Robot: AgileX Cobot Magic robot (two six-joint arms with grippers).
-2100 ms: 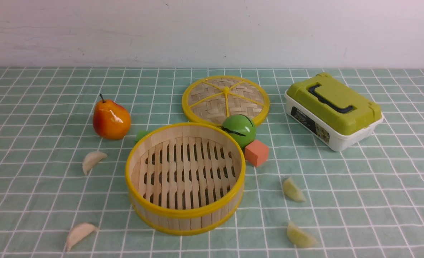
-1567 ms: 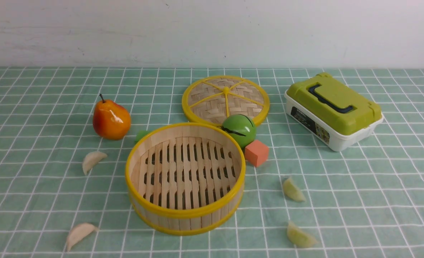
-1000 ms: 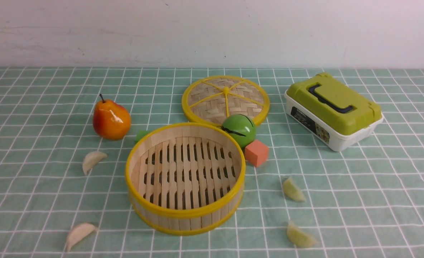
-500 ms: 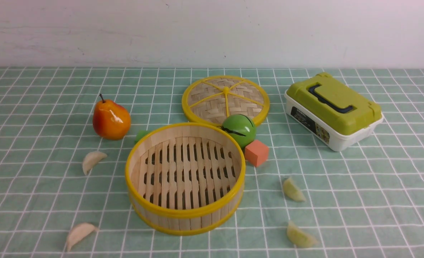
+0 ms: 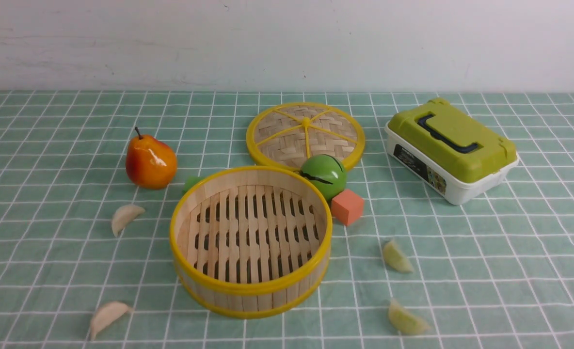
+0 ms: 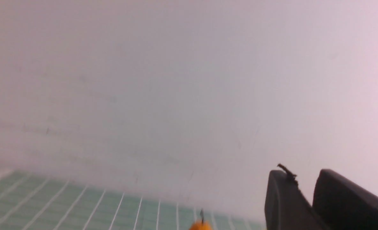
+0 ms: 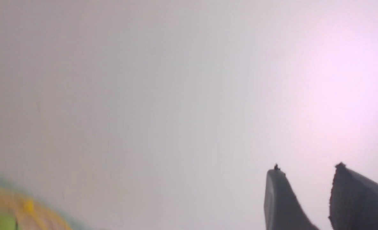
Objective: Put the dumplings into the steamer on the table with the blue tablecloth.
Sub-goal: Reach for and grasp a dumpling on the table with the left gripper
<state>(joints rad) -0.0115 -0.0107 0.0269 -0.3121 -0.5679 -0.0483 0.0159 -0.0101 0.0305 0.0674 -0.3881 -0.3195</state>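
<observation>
White wall fills both wrist views. On the left, the left gripper shows a narrow gap and grips nothing. The cream dumplings lie on its side of the empty steamer, on the blue tablecloth. The yellow-green dumplings lie on the side of the right gripper, whose jaws stand wider apart, also empty and away from them.

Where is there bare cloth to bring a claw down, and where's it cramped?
Bare: the cloth between the white dumplings, left of the steamer; the stretch between the yellow-green dumplings and the box. Crowded: behind the steamer, with green block, ball, orange cube and lid.
</observation>
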